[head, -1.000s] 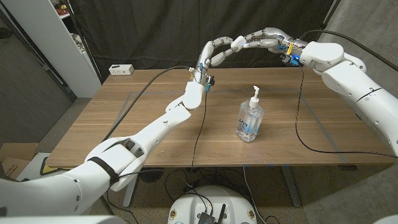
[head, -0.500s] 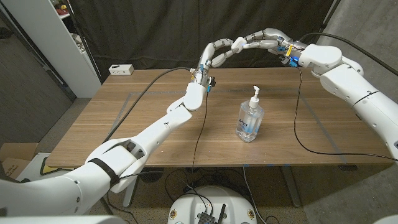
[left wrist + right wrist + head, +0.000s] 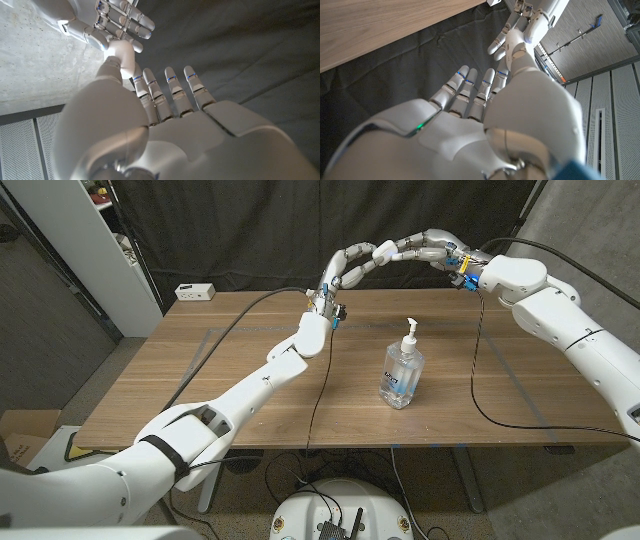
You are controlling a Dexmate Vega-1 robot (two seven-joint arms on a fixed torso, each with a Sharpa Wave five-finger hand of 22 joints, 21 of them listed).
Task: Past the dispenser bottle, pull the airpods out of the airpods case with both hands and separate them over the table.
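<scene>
Both robot hands meet above the bench's far edge, 11 o'clock of the dispenser bottle: left robot hand, right robot hand, grasp and airpods case indiscernible.

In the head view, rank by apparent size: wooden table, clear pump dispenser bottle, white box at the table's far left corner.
1. Wooden table, largest by far.
2. Clear pump dispenser bottle.
3. White box, smallest; it sits farther from the camera, so its true size is unsure.

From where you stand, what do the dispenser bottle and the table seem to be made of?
Dispenser bottle: probably clear plastic, glossy; the table shows through it, and its pump is opaque white. Table: wood or wood-look laminate, matte brown, with visible grain lines.
</scene>
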